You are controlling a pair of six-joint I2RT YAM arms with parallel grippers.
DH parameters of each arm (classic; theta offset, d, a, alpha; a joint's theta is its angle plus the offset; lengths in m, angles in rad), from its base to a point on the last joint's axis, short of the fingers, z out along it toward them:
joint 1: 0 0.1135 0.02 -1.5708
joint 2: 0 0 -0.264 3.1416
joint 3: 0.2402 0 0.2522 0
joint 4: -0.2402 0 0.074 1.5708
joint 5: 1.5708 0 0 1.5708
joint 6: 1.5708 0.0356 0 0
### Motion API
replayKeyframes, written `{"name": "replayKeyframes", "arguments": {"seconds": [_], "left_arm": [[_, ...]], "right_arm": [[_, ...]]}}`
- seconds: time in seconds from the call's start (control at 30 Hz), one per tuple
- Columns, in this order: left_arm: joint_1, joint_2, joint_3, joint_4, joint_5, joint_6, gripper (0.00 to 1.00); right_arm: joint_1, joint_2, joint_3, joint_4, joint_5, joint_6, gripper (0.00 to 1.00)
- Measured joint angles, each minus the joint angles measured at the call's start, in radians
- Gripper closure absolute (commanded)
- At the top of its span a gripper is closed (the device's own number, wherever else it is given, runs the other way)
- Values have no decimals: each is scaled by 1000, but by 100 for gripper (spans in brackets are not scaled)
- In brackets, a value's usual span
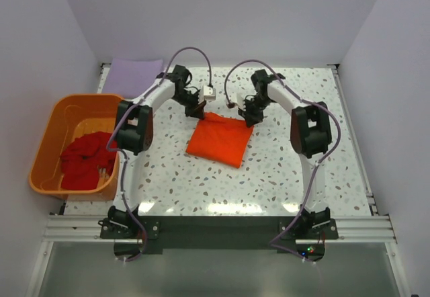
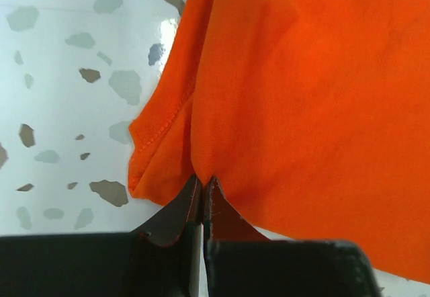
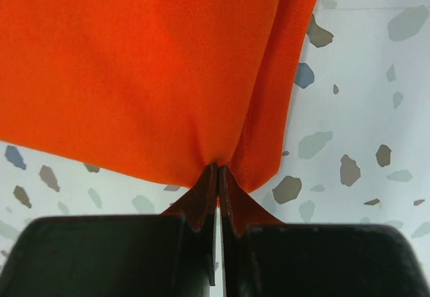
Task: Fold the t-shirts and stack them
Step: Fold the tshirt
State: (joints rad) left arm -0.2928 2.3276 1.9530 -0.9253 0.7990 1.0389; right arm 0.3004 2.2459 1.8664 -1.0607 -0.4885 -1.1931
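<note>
At the far left, an orange plastic tub [image 1: 48, 130] sits at the edge of the speckled white bench [image 1: 295, 183]. A red t-shirt [image 1: 86, 160] lies crumpled inside it, heaped towards the tub's right wall. Beyond the tub, in the far left corner of the bench, a lavender t-shirt [image 1: 136, 76] lies flat and squared off, close to the tub's far rim.

The left arm [image 1: 138, 119] rises just beside the tub and reaches forward and inward. The left fingers [image 1: 199, 112] are at the far-left corner of the orange t-shirt [image 1: 220, 141]. In the left wrist view these fingers [image 2: 199, 188] are pressed together on the cloth, with a pinch of orange fabric [image 2: 302, 95] puckering where the tips meet. A stitched hem (its seam line plain to see) runs down just to the left of the pinch, over the bench [image 2: 60, 109].

The orange t-shirt lies in the middle of the bench, folded into a compact four-sided shape turned slightly askew. Its near edge lies flat on the surface. Whether the pinched corners are lifted clear of the bench cannot be told.

On the right, the right fingers [image 1: 249, 119] meet the shirt's far-right corner. In the right wrist view they [image 3: 213, 176] are likewise closed tight on the orange cloth [image 3: 134, 68], which gathers into a small crease at the tips, with a folded edge dropping just to their right over the bench [image 3: 363, 109]. The right arm [image 1: 308, 129] stands further right, bent back towards its base at the near edge.
</note>
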Motion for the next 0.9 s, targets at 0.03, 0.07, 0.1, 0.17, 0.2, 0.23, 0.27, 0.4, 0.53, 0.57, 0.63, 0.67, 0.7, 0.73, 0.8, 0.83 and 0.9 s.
{"name": "replayKeyframes", "arguments": {"seconds": [0.03,0.07,0.1,0.17,0.2,0.23,0.27,0.4,0.53,0.57,0.63,0.67,0.7,0.73,0.8,0.83,0.9], "left_arm": [[0,14,-3,12,-5,-9,96],[0,21,-15,25,-10,-17,96],[0,21,-35,37,-12,-26,96],[0,15,-78,64,-8,-39,98],[1,5,-100,85,2,-53,98],[2,-8,-119,97,3,-61,99],[3,-19,-131,102,3,-71,99],[9,-47,-136,109,14,-117,99],[22,-59,-121,121,27,-167,90],[24,-59,-117,126,27,-175,87],[31,-59,-109,149,24,-211,78],[34,-59,-106,166,18,-233,73],[38,-58,-104,188,8,-264,69],[42,-58,-103,216,-6,-302,63],[55,-54,-101,280,-36,-391,58],[63,-53,-101,318,-51,-439,55],[81,-53,-102,377,-78,-527,55]], "right_arm": [[0,10,0,11,8,2,100],[1,21,0,22,18,3,100],[2,26,0,31,26,8,100],[3,26,0,46,34,18,100],[4,26,0,57,39,23,100],[4,25,-1,65,43,28,100],[4,21,-5,75,46,31,100],[4,0,-31,116,57,43,100],[4,-4,-32,145,63,56,100],[4,-4,-32,156,66,61,96],[4,-4,-32,184,80,80,86],[4,-4,-32,204,87,93,80],[4,-4,-32,225,98,109,71],[4,-4,-33,249,111,135,59],[3,-6,-38,304,145,190,46],[3,-11,-44,334,165,228,38],[2,-26,-63,401,211,303,37]]}}
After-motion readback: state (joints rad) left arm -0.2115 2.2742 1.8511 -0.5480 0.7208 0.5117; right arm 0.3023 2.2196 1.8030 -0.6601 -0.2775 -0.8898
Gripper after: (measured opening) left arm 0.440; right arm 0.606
